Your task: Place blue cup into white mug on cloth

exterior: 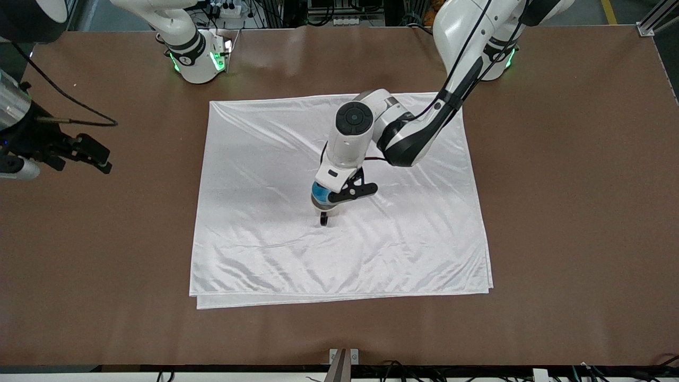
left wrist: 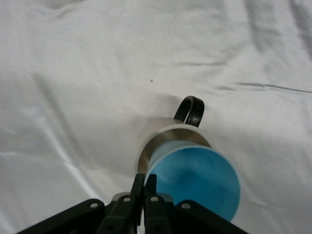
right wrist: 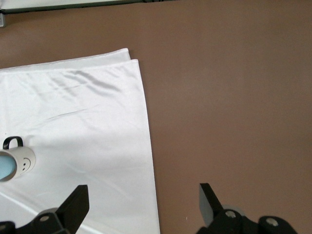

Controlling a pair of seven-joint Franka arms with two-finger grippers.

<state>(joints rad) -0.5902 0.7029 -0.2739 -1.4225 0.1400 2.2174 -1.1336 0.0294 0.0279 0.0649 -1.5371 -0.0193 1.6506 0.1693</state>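
Observation:
The white cloth (exterior: 254,159) lies spread in the middle of the table. On it stands the white mug (exterior: 318,204), its black handle (left wrist: 190,109) pointing toward the front camera. The blue cup (left wrist: 197,180) sits in the mug's mouth (left wrist: 168,132), slightly tilted, with its rim above the mug's rim. My left gripper (left wrist: 145,184) is shut on the blue cup's wall, one finger inside and one outside. In the right wrist view the mug (right wrist: 23,162) shows a small face, with the cup (right wrist: 5,168) in its mouth. My right gripper (right wrist: 144,202) is moving, open, over bare table at the right arm's end.
The brown table (exterior: 557,212) surrounds the cloth on all sides. The cloth's folded layers (exterior: 339,297) show along its edge nearest the front camera. A small metal bracket (exterior: 343,358) sits at the table's near edge.

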